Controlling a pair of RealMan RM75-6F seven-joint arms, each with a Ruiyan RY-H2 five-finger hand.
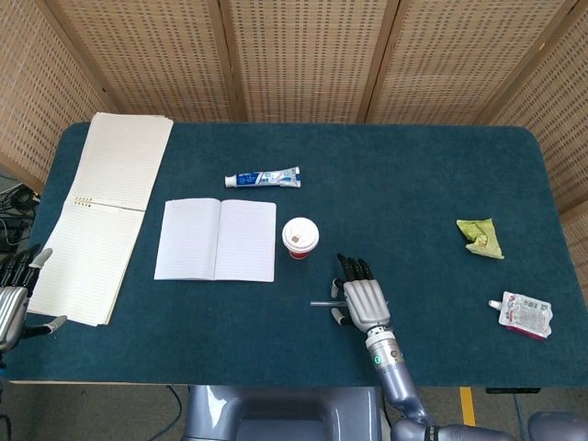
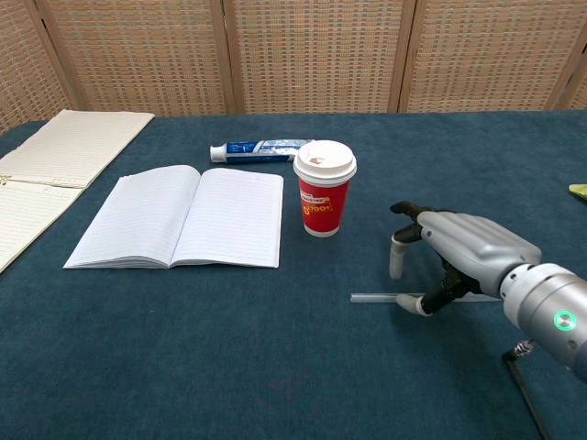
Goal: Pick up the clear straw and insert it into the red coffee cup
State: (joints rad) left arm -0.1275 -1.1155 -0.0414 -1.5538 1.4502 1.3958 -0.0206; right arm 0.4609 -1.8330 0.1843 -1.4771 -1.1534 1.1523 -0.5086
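- Right hand (image 2: 456, 259) poised over the clear straw (image 2: 381, 298), palm down, fingers apart and arched. Thumb tip sits at the straw's near side, other fingertips just beyond it; nothing gripped yet. Reads as a pinch being set up across the straw's width.
- In the head view the right hand (image 1: 360, 298) covers the straw's right part; only the left end of the clear straw (image 1: 321, 303) shows.
- Straw lies flat on the blue table (image 2: 275, 367), running left to right, near and right of the red coffee cup (image 2: 324, 188). Well apart from it.
- Cup stands upright, white lid on. Lid has a small opening on top, probably where the straw goes.
- Left hand (image 1: 14, 299) idles at the table's near left edge, fingers spread, holding nothing.
- Further out: open notebook (image 2: 179, 216) left of the cup, toothpaste tube (image 2: 260, 148) behind it, loose notepad (image 1: 106, 211) at far left.
- Far right: a crumpled yellow-green wrapper (image 1: 482, 237) and a white sachet (image 1: 525, 313).
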